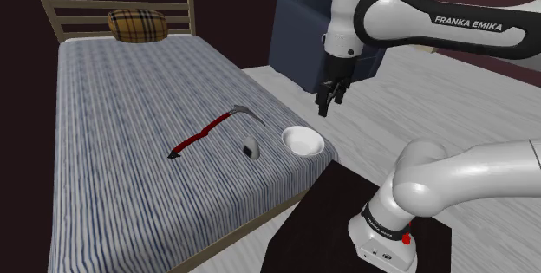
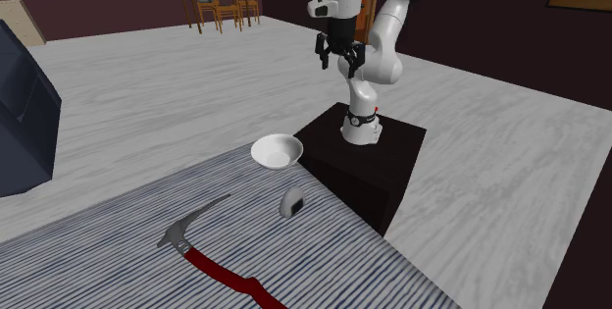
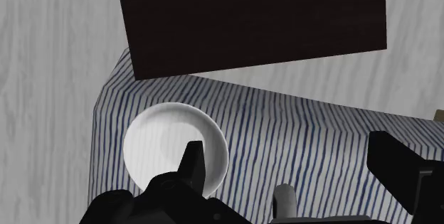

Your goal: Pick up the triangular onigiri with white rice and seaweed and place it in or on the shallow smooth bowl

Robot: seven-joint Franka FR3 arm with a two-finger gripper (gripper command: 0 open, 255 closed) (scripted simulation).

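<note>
The onigiri is a small white triangle with a dark seaweed patch, standing on the striped bed cover near the bed's corner. Beside it, closer to the corner, sits the shallow white bowl. My black gripper hangs open in the air above and just beyond the bowl, holding nothing. From the second exterior view the onigiri lies nearer the camera than the bowl, with the gripper high over the stand. Looking along the gripper, the bowl is by one finger and the onigiri peeks between the fingers.
A red-handled hammer-like tool lies on the bed past the onigiri. A plaid pillow rests by the wooden headboard. The dark stand box abuts the bed corner. A blue armchair stands behind the arm.
</note>
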